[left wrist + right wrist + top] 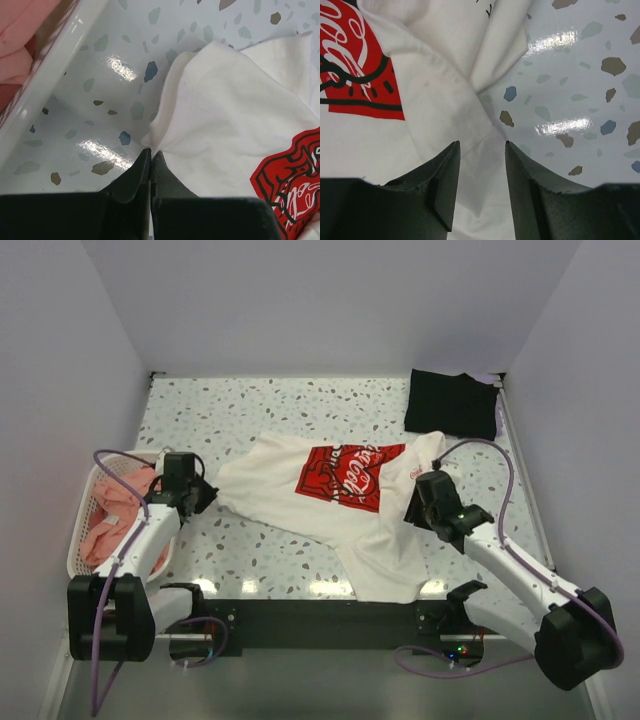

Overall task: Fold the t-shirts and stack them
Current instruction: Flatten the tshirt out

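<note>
The white t-shirt (330,530) with the red square print (350,475) lies spread, rumpled, on the speckled desk (260,420) between the two pincers. The left pincer (151,156) is clenched on a corner of its cloth, which draws to a point at the fingertips. The right pincer (482,150) is released, its jaws apart over the shirt's opposite edge. Beyond the right pincer, in the far corner, lies a folded black t-shirt (452,402). Just outside the left pincer, salmon-pink t-shirts (115,525) fill a white lattice basket (76,540).
</note>
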